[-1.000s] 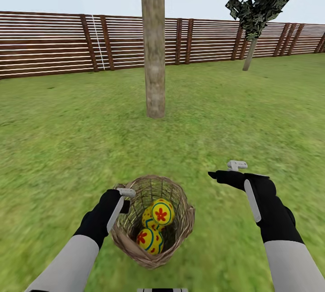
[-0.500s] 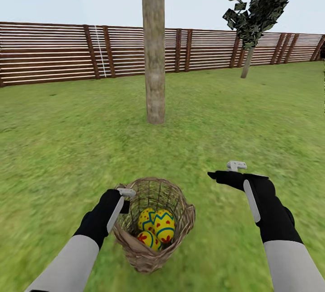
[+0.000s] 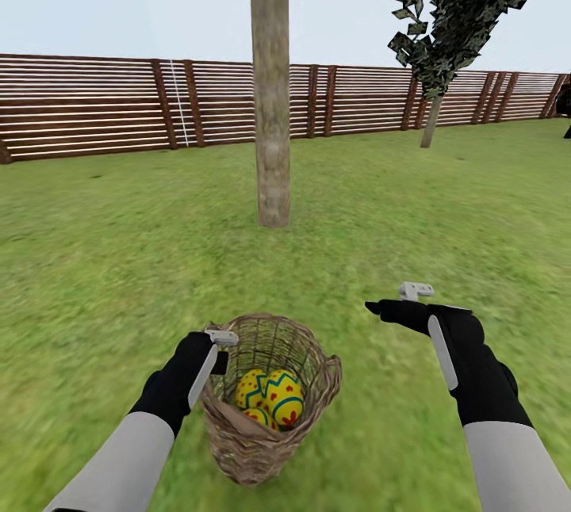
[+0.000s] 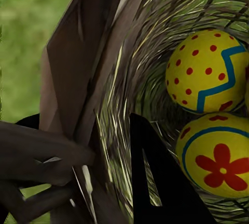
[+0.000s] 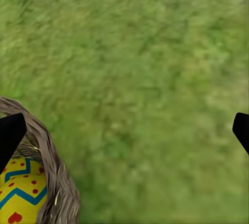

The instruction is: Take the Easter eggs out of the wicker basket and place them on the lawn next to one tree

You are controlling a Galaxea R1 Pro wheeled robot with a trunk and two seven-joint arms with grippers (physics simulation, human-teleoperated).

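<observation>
The wicker basket is being tipped upright while the Easter eggs are settling deeper inside.

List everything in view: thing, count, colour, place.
Easter eggs: three, yellow with red and blue marks, inside the basket.
Wicker basket: one, brown, held above the lawn's near side, rim gripped.
Tree: one, pale grey-brown trunk, straight ahead beyond the basket.
Second tree: one, dark leaves, thin trunk, far right by the fence.
Fence: brown slats, along the back.
Lawn: green, all around.
Left claw: shut on the basket rim.
Right claw: open, above grass right of the basket.
</observation>
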